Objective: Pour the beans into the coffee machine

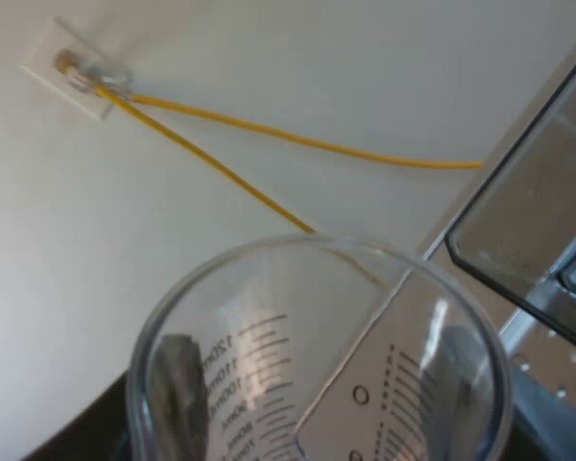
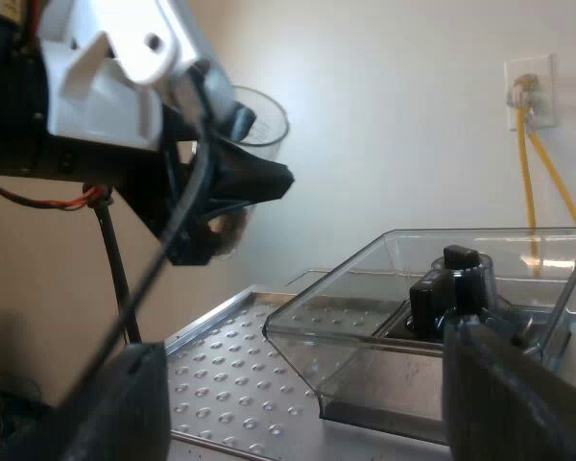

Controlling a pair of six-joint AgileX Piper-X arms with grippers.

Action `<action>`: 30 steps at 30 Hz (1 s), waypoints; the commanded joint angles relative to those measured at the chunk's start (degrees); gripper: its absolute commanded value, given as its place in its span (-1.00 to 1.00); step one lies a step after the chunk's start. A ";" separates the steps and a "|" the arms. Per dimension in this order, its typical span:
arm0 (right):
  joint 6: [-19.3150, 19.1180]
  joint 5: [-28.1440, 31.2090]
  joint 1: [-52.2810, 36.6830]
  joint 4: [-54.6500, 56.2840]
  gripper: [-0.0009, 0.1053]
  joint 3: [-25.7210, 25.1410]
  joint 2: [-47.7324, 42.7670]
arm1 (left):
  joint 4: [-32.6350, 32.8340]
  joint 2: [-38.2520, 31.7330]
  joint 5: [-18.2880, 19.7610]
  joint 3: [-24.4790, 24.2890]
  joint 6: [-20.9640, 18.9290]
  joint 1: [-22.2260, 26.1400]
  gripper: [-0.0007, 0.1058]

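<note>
My left tool (image 1: 317, 379) clasps the measuring glass (image 1: 298, 279) mid-wall, a sound hold: I judge it light, slick, brittle. My right tool (image 2: 322, 403) gapes wide by the hopper (image 2: 461, 259).

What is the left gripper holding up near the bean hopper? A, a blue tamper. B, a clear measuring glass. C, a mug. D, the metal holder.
B: the left gripper is shut on the clear measuring glass, its printed scale marks showing, raised near the bean hopper.
</note>
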 commanded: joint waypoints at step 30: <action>0.07 -0.49 0.09 -0.87 0.18 -0.40 -0.77 | -5.50 3.04 -2.24 -0.76 26.34 -1.98 -0.41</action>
